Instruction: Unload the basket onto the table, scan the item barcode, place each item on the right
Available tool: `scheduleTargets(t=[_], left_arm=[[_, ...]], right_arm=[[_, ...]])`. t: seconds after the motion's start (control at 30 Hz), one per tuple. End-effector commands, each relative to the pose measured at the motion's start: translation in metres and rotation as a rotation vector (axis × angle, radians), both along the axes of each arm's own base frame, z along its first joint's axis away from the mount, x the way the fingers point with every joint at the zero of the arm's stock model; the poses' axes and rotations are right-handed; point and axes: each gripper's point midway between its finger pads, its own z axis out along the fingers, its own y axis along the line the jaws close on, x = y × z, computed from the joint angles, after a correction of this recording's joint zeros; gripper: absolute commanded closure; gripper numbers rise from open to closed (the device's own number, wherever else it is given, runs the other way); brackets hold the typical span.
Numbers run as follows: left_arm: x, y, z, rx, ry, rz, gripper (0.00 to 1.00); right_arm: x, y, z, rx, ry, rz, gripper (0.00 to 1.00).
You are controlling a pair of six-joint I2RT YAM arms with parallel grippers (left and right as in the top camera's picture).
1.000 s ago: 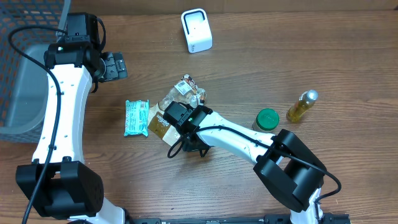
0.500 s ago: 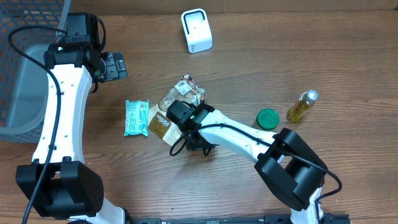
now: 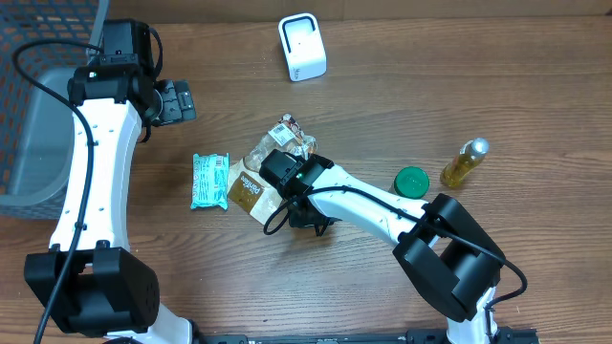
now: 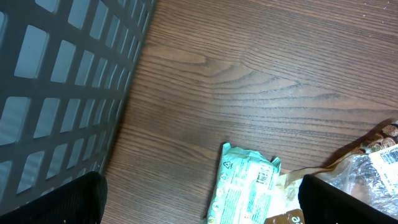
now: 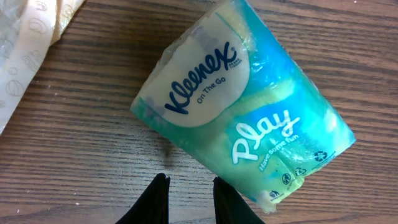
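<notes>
One small shift shows: the right arm (image 3: 363,205) has drawn its wrist slightly away from the tissue pack (image 3: 210,182), while the pack itself lies where it was, flat on the desk (image 3: 459,76). The white scanner (image 3: 302,46) stands well apart from the pack. I take the pack to be the item, and the arm to be lining up on it rather than lifting it, so no barcode has met the scanner yet. A snack bag (image 3: 251,191) lies touching the pack.

The right fingers (image 5: 154,202) are parted only narrowly, with bare wood between them. They sit just short of the pack's edge and grip nothing. The left fingers (image 4: 62,205) are spread wide and empty, well apart from the pack.
</notes>
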Motion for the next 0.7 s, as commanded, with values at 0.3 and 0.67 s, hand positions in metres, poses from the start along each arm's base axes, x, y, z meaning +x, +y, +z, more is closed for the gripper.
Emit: scheduleTargets(t=[0.3, 0.67], left_arm=[[0.0029, -0.0017, 0.0093, 0.007, -0.025, -0.006, 0.0], [0.0029, -0.0017, 0.0093, 0.007, -0.025, -0.006, 0.0]], right_arm=[[0.0043, 0.0011, 0.0019, 0.0, -0.013, 0.002, 0.78], [0.0043, 0.0011, 0.0019, 0.0, -0.013, 0.002, 0.77]])
